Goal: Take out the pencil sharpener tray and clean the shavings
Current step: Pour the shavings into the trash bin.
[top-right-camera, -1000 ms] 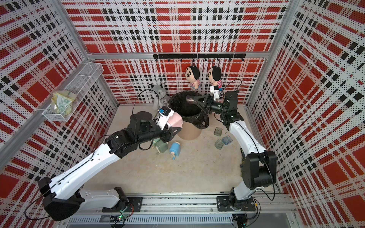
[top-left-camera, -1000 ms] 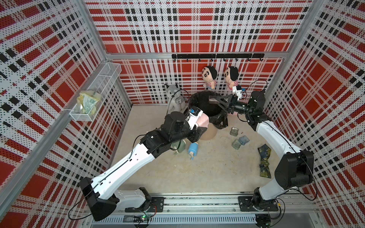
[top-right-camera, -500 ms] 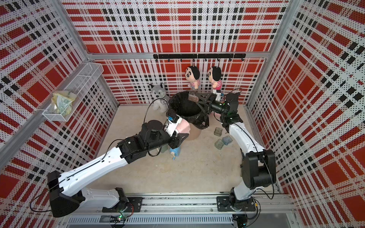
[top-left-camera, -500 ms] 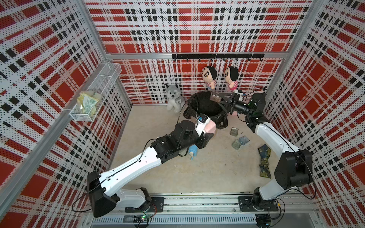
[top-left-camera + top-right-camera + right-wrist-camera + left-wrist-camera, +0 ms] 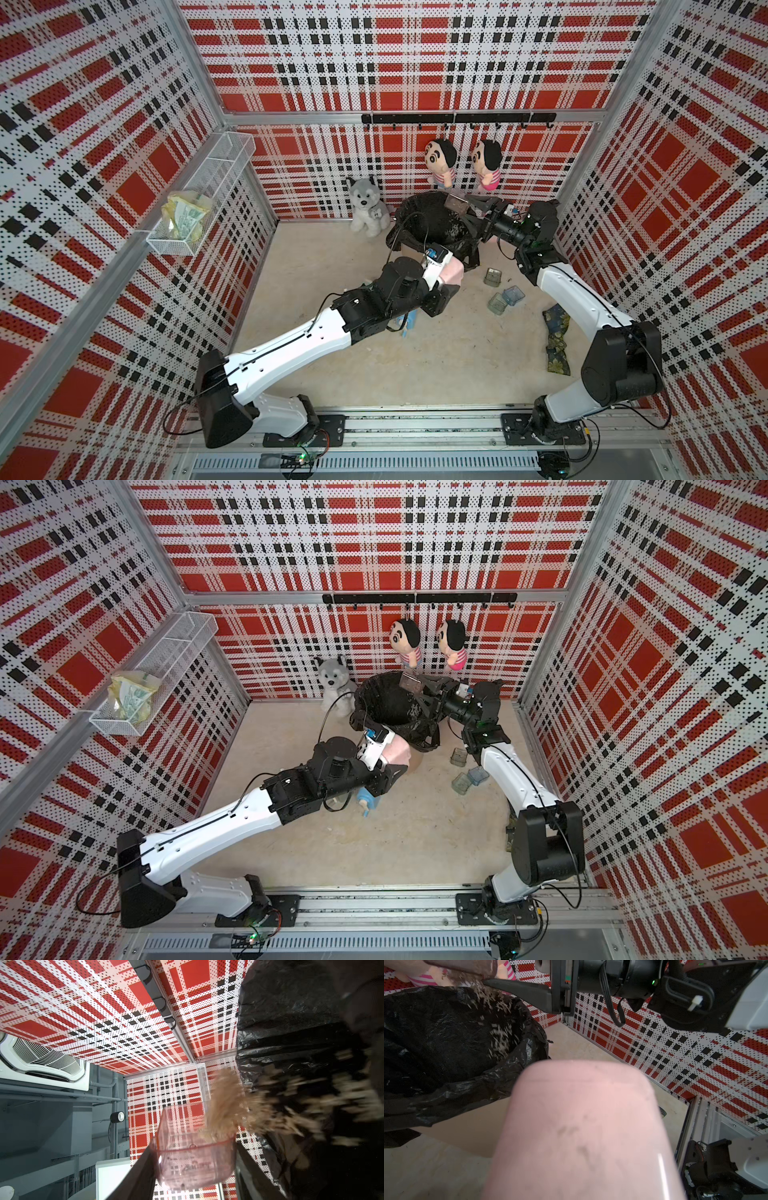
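Right, tray (image 5: pixel 195 1157) is up over the bin (image 5: pixel 508 1076), tipped mouth-down, shavings (image 5: pixel 239 1109) pouring into the black liner. Right claw (image 5: pixel 471 204) pinches it across its two side walls, near the closed end. I judge it as thin clear plastic: very light, stiff, slick, likely to crack or squirt out if I over-squeeze. Side walls near the base look like the only sane hold, since that keeps the mouth clear.

Left claw (image 5: pixel 441 272) looks clamped on the pink sharpener body (image 5: pixel 581 1126), just beside the bin. Its fingers are hidden, so that's my read only.

Obstacles: hanging dolls (image 5: pixel 440 160) sit close behind the tray and the husky plush (image 5: pixel 368 205) is beside the bin. Spare clear trays (image 5: pixel 505 299) and a cloth (image 5: pixel 555 338) lie on the desk (image 5: pixel 436 365) under the right arm. A blue sharpener (image 5: pixel 368 802) is below the left arm.
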Motion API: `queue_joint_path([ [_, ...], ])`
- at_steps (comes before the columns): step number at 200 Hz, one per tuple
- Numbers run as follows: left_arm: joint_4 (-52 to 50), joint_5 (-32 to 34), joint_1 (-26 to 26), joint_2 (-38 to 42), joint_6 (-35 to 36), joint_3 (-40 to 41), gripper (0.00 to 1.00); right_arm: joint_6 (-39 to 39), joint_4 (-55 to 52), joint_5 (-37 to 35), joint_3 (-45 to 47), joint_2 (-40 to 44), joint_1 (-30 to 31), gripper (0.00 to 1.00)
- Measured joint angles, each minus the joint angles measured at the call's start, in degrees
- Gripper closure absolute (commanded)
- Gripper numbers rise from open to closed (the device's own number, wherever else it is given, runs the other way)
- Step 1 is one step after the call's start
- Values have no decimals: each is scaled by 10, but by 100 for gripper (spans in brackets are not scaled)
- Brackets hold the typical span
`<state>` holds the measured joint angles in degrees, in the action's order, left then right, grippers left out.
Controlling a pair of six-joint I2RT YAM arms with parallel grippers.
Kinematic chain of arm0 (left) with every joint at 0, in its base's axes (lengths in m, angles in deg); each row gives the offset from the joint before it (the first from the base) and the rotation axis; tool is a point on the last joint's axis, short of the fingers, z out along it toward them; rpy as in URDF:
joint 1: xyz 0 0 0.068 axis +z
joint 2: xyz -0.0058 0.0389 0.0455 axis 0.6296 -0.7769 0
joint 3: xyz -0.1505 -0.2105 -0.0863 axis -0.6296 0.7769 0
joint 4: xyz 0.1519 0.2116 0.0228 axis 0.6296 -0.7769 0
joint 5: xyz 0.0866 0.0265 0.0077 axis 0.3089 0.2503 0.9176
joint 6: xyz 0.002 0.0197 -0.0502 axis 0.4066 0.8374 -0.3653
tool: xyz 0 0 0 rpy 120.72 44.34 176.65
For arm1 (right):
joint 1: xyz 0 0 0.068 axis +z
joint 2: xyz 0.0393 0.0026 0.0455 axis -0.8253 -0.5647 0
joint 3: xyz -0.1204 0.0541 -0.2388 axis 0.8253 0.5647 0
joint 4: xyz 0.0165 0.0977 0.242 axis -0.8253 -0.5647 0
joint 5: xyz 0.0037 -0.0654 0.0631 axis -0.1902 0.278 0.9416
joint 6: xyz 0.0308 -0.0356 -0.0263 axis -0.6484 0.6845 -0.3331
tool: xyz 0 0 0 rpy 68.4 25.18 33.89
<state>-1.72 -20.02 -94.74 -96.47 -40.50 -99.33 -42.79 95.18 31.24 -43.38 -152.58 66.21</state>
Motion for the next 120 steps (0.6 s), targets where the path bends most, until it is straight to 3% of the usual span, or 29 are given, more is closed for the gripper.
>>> queue_joint_path([
  [81, 3, 11, 0, 0, -2, 0, 57, -69, 47, -73, 84, 25, 40, 51],
  [120, 2, 15, 0, 0, -2, 0, 57, -89, 73, -97, 70, 19, 63, 51],
])
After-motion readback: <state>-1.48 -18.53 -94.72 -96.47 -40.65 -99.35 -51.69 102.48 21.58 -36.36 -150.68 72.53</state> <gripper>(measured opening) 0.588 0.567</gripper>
